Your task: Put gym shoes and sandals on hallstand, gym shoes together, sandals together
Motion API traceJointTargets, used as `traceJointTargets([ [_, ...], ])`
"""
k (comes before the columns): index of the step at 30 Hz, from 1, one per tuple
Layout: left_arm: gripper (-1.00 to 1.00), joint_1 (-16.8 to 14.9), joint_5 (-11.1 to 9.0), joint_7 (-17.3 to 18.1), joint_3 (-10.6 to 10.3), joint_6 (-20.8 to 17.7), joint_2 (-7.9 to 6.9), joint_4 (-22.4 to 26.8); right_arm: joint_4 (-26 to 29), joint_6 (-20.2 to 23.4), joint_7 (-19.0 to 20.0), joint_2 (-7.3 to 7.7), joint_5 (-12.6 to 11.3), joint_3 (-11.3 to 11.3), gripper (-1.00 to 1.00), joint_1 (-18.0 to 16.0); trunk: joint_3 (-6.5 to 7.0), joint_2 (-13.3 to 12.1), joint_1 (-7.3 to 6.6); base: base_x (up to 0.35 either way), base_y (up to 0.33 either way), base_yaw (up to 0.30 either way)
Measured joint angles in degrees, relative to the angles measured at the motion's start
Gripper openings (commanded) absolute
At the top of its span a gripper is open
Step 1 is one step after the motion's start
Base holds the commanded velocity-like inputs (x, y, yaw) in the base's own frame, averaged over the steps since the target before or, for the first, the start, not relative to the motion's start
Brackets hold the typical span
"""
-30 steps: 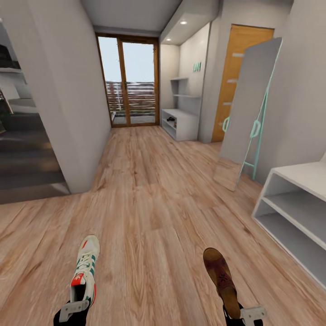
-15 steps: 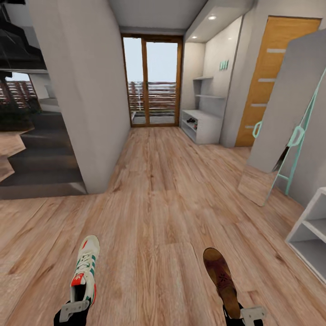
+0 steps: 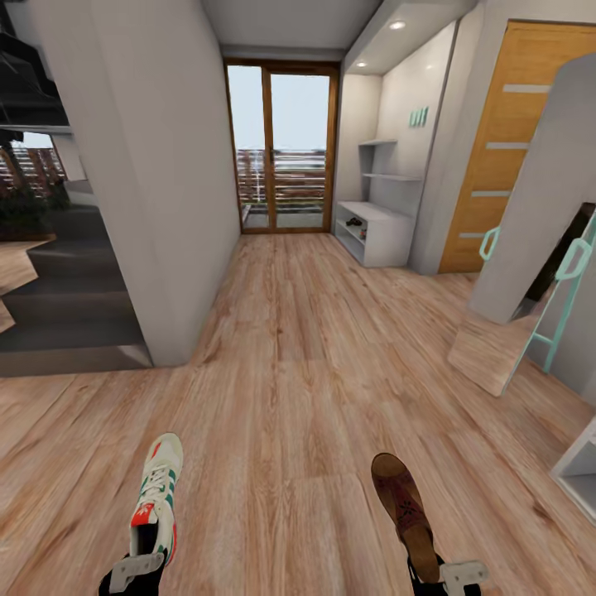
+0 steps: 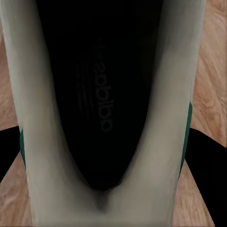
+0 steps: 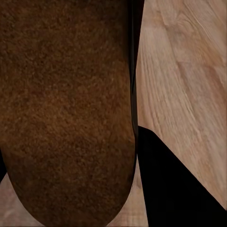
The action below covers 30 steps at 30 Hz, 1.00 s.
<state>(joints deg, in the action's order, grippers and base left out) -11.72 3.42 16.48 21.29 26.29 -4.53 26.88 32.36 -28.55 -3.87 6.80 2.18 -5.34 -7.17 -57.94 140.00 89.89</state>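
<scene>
Two shoes are riding low ahead of the robot: the left gripper (image 3: 136,571) is clamping the gym shoe (image 3: 157,495) at its heel, the right gripper (image 3: 451,573) the sandal (image 3: 404,513). Both are pointing lengthwise down the corridor, toward the glass door. Heel-only holds are risking a droop or slip onto the corridor floor (image 3: 290,372).

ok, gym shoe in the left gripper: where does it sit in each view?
Head view: gym shoe at lower left, heel end at the left gripper, toe pointing ahead.
Left wrist view: gym shoe seen close up from the heel end, dark opening between cream walls.
Right wrist view: not in it; the sandal is there.
Shared landmark: the wood-plank floor.
</scene>
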Motion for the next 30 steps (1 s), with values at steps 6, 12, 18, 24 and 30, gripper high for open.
traceJointTargets([
  [6, -1.0, 0.0, -0.04, 0.0, 0.01, 0.0, 0.0, -0.45, 0.01, 0.0, -0.03, 0.03, -0.04, 0.23, -1.0, 0.0, 0.0, 0.0, 0.0, 0.34, 0.0, 0.0],
  [12, -1.0, 0.0, 0.02, 0.01, 0.01, -0.01, 0.07, -0.62, 0.16, -0.01, -0.32, 0.12, -0.19, 4.02, -1.0, -0.01, 0.0, 0.0, 0.0, 0.34, 0.0, 0.0],
  [18, -1.0, 0.0, 0.05, 0.01, 0.0, 0.0, 0.28, -0.66, 0.1, 0.05, -0.33, 0.09, 0.07, 12.1, -1.0, -0.01, 0.0, 0.0, 0.0, 0.34, 0.0, 0.0],
  [24, -1.0, -0.01, 0.05, 0.01, 0.01, 0.0, 0.47, -0.66, 0.33, -0.04, -0.18, -1.4, 0.38, 12.57, -1.0, 0.0, 0.0, 0.0, 0.0, 0.34, 0.0, 0.0],
  [30, -1.0, 0.0, 0.06, 0.06, 0.01, -0.01, 0.79, -0.66, 0.28, -0.06, -0.14, -2.19, 0.37, 12.72, -1.0, 0.0, 0.0, 0.0, 0.0, 0.34, 0.0, 0.0],
])
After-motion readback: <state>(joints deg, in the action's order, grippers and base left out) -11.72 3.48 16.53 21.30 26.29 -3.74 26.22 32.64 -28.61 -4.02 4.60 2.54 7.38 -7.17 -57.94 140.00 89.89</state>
